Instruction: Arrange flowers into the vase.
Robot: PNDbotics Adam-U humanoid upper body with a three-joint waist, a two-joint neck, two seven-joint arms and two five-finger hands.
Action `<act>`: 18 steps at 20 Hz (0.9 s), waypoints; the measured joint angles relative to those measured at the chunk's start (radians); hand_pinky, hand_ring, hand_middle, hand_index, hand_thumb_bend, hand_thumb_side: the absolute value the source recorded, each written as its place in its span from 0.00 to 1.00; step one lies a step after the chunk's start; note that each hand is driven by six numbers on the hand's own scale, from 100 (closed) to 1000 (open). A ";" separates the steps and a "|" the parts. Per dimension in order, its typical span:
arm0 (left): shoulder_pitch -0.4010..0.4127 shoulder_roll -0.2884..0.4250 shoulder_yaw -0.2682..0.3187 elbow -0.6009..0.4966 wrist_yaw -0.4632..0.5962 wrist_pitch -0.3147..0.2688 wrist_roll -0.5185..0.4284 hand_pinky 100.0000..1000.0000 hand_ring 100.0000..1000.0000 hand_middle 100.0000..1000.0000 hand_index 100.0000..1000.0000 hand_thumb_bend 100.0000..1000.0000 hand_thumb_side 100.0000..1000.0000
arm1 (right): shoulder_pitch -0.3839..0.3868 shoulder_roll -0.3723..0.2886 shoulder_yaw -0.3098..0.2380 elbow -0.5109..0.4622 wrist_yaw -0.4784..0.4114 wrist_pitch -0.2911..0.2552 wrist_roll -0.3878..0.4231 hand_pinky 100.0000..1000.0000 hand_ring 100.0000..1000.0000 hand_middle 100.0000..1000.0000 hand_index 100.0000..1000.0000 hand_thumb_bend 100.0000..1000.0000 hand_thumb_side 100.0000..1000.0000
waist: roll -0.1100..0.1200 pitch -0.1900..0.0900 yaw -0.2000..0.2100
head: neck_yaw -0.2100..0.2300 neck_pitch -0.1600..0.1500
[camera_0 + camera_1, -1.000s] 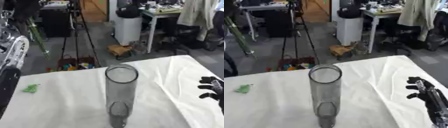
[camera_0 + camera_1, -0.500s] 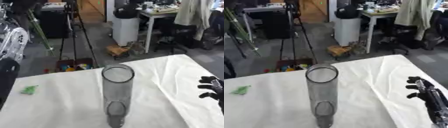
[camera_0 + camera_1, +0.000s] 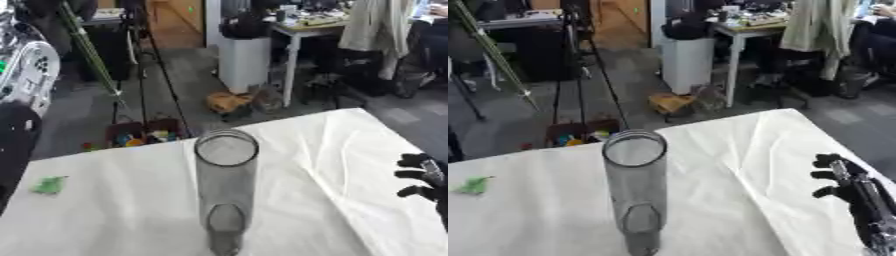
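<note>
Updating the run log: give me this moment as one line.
tall clear cylindrical glass vase: upright, empty | small green piece: left on white tablecloth | right hand: right edge, holding nothing | left hand: unseen

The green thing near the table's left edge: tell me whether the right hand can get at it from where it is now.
Probably not easily. The right hand sits at the table's right edge, the green thing at the far left, with the tall clear vase standing between them. Nothing else blocks it.
</note>
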 measured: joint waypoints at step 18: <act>-0.010 -0.032 -0.054 -0.096 0.302 -0.046 -0.152 0.00 0.00 0.00 0.00 0.22 0.00 | -0.002 0.000 0.000 0.001 -0.001 0.001 0.003 0.43 0.67 0.66 0.76 0.00 0.82 | 0.008 -0.001 -0.024 | 0.006 0.000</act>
